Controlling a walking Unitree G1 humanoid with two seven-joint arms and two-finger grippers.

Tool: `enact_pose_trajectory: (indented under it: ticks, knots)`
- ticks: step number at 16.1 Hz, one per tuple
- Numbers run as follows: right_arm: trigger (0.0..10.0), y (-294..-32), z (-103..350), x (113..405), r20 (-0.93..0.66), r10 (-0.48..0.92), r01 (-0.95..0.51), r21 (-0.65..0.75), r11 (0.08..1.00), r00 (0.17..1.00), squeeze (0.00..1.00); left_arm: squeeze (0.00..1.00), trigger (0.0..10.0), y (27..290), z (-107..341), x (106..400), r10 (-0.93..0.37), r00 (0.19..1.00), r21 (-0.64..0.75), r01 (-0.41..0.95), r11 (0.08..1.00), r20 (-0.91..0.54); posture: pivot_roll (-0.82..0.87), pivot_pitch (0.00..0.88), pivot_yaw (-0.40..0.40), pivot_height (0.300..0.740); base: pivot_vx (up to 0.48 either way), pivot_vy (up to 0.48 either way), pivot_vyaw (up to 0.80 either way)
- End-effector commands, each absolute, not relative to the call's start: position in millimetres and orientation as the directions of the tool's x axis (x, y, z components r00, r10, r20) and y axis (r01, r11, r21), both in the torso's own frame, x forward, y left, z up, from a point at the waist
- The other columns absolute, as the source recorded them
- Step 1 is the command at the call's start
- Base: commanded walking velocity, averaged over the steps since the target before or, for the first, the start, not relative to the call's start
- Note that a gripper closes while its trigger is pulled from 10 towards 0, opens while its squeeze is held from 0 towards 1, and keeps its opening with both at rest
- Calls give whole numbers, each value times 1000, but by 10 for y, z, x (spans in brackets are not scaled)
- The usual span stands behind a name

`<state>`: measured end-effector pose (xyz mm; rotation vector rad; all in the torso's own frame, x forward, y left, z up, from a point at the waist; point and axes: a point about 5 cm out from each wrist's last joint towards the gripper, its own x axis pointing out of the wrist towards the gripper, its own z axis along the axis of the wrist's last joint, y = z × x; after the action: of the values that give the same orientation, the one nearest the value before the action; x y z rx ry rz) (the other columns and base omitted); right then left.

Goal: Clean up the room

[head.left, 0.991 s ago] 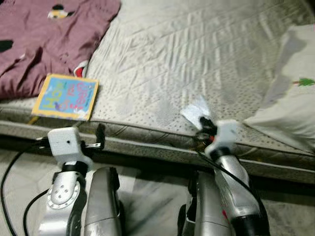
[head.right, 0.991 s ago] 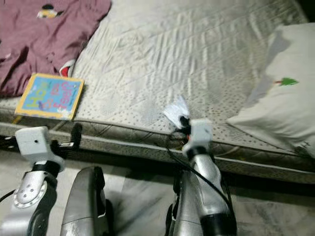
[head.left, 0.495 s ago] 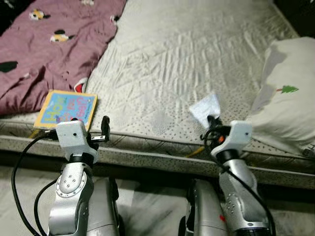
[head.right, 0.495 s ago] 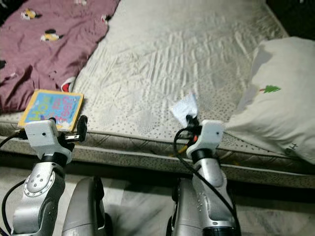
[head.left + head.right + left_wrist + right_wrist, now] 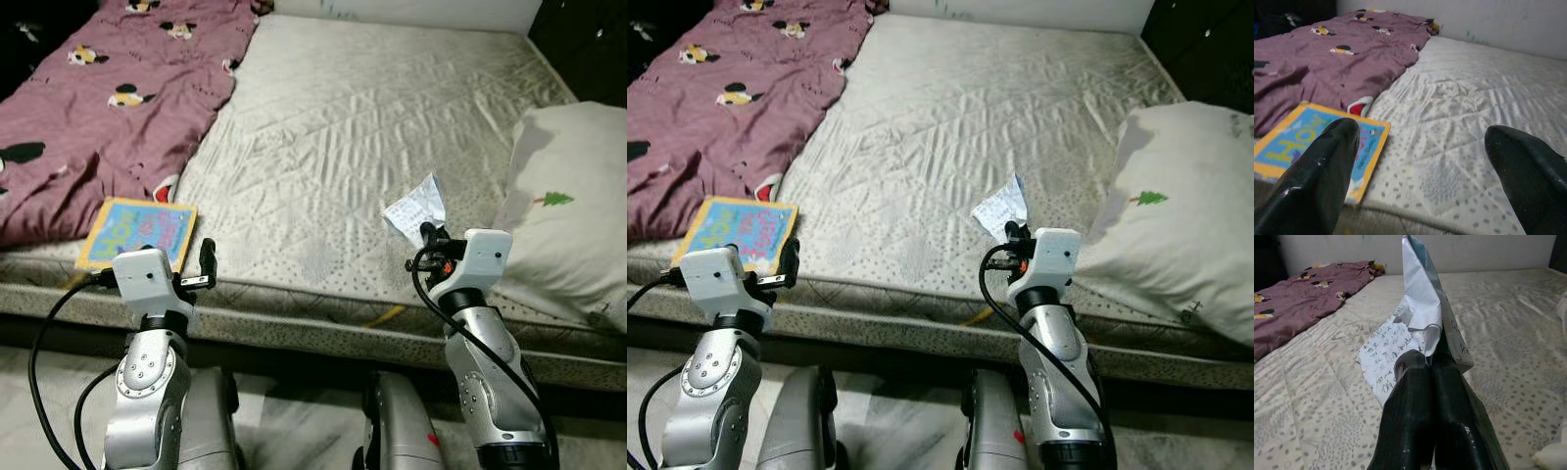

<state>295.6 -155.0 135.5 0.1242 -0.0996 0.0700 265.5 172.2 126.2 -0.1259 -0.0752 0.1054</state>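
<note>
My right gripper [image 5: 428, 233] is shut on a crumpled sheet of white paper [image 5: 414, 207] with handwriting, held over the near edge of the mattress [image 5: 362, 117]; the paper [image 5: 1420, 318] stands up from the closed fingers [image 5: 1422, 382]. My left gripper [image 5: 205, 253] hovers open at the mattress's near left edge, just right of a colourful children's book [image 5: 137, 229]. In the left wrist view the book [image 5: 1308, 147] lies behind one wide-apart finger [image 5: 1317, 181]. A maroon cartoon-print blanket [image 5: 98, 108] covers the bed's left side.
A white pillow [image 5: 563, 211] with a small green tree print lies at the bed's right edge, close to my right gripper. Pale floor [image 5: 294, 431] runs along the near side of the bed, below my arms. Dark furniture [image 5: 588, 49] stands at the far right.
The camera has tilted up, so more of the bed shows. Both arms have lifted and reached forward; the paper stays gripped in the right gripper.
</note>
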Motion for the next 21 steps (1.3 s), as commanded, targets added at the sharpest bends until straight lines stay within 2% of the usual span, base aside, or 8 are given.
enact_pose_trajectory:
  ticks: [1,9,14,15,19,21]
  knots:
    - [10000,-1566,1391,2974,107,60,-72,111,991,992,0,0,10000,1705,1269,2670,108,991,-124,-98,987,75,-56,59,-33,644,0,0,0]
    - [10000,-1560,1352,2973,86,44,-54,114,992,995,0,0,10000,1699,1269,2658,99,992,-110,-90,990,80,-43,87,-24,738,0,0,0]
    - [10000,-1600,1347,2978,78,38,-47,107,993,996,0,0,10000,1677,1259,2672,104,992,-96,-97,991,73,-49,91,-26,740,0,0,0]
    - [10000,-1605,1348,2985,76,39,-47,106,993,996,0,0,10000,1714,1275,2688,157,984,12,-158,987,88,-52,97,-27,740,0,0,0]
    - [10000,-1593,1323,2984,62,44,-51,113,992,997,0,0,10000,1785,1285,2664,204,975,-44,-201,979,87,-41,104,-31,740,0,0,0]
    - [10000,-1584,1268,2965,34,34,-39,153,987,999,0,0,10000,1777,1291,2653,188,978,-70,-182,981,93,-40,102,-31,740,0,0,0]
